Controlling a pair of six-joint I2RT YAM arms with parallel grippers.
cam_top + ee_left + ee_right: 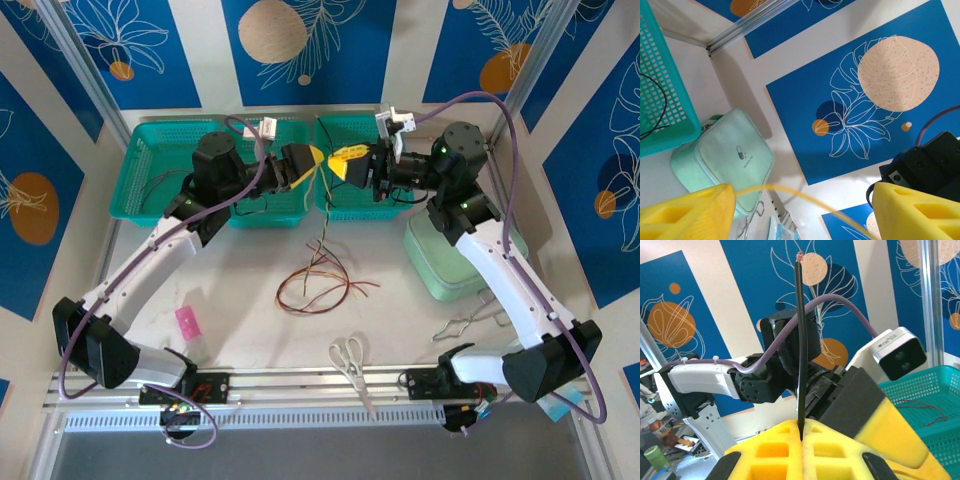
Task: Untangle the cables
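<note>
Cables [318, 285] lie in a loose loop at the middle of the tabletop [240, 290], red, dark and yellow-tan strands crossing one another, with a few rising toward the far edge, where both hands hang. The right hand [801, 432] is clenched on a dark cable [800, 340], which stands straight up from its yellow pads [825, 436], so short lengths look fairly stiff. The left hand [804, 212] is released, with a yellow-tan strand [810, 197] crossing loose between its fingers [690, 210]. These wires look light, thin and slick, likely to slip or to snag at crossings. A hold near a free end, away from the knot, seems best.
</note>
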